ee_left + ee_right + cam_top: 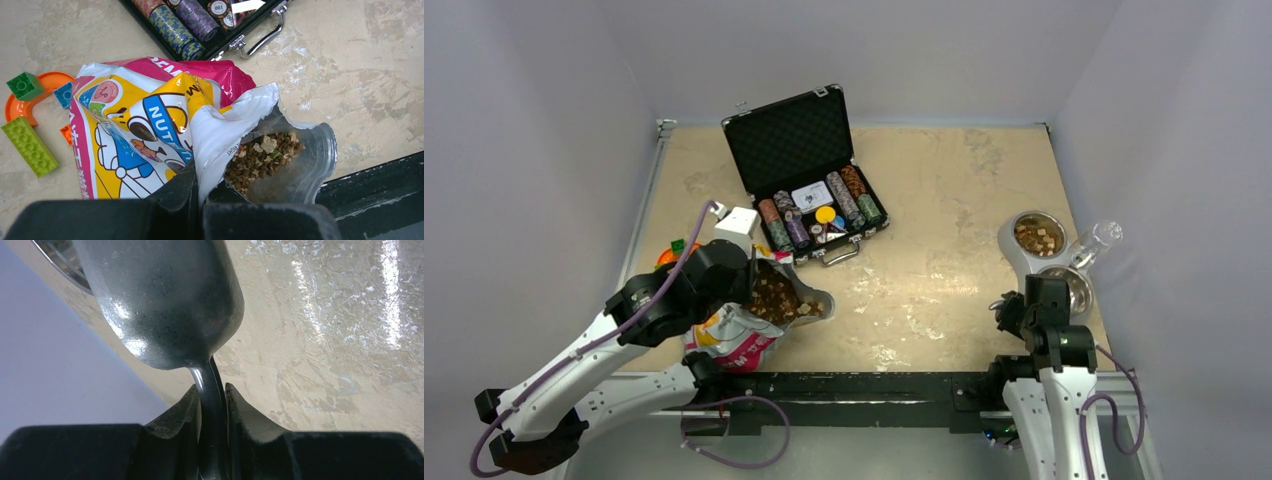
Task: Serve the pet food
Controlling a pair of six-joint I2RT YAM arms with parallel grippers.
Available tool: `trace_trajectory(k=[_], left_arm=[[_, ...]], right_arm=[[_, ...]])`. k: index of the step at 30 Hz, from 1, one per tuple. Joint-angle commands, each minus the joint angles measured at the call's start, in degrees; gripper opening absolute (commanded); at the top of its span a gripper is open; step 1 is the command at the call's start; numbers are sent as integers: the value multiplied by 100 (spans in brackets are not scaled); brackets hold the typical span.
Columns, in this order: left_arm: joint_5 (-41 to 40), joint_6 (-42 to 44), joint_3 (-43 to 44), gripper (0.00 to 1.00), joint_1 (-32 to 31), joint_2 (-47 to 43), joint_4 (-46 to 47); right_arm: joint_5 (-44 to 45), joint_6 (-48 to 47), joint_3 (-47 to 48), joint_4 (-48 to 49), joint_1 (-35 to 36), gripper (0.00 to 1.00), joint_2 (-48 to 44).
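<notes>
The left gripper (200,187) pinches the open edge of the bag (145,120). The bag lies on the table (350,60) by the left arm. Food (260,157) shows in the bag's mouth. Some is also in a bowl (1036,215) on the right. The right gripper (212,397) pinches a spoon (160,305).

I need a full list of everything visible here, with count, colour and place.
pet food: many pellets, brown, in the bag mouth and the feeder's far bowl
bag: one, white-yellow-pink-blue, near left
feeder: one, white with two metal bowls, right side
clear bottle: one, transparent, by the feeder
spoon: one, silver, held at the right
poker case: one, black, open, far centre
poker chips: several stacks, mixed colours, inside the case
toy bricks: at least four, green, blue, orange, left of bag
left tool: one, black, shut on the bag's edge
right tool: one, black, shut on the spoon's handle
</notes>
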Motion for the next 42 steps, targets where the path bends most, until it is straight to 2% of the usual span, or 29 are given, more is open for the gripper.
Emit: trace_trajectory(k=[1,8,20,28,42], left_arm=[[-444,394,329,0,44,-151,-319],[-471,510,271,0,42,-286,-269],[-602,751,99,0,41,-556,-171],[-619,980,-41,0,40,-640,21],[-755,1097,-155,0,42,-632,156]], right_arm=[[-171,1971,163,-479,-115,0,212],[-188,2029,87,-514,-282,0,150],[-283,1227,953,-745,-721,0,1253],[-397,501,1198,-772,-1105,0,1740],[-359,-388,1968,-915,-1318,0,2682]])
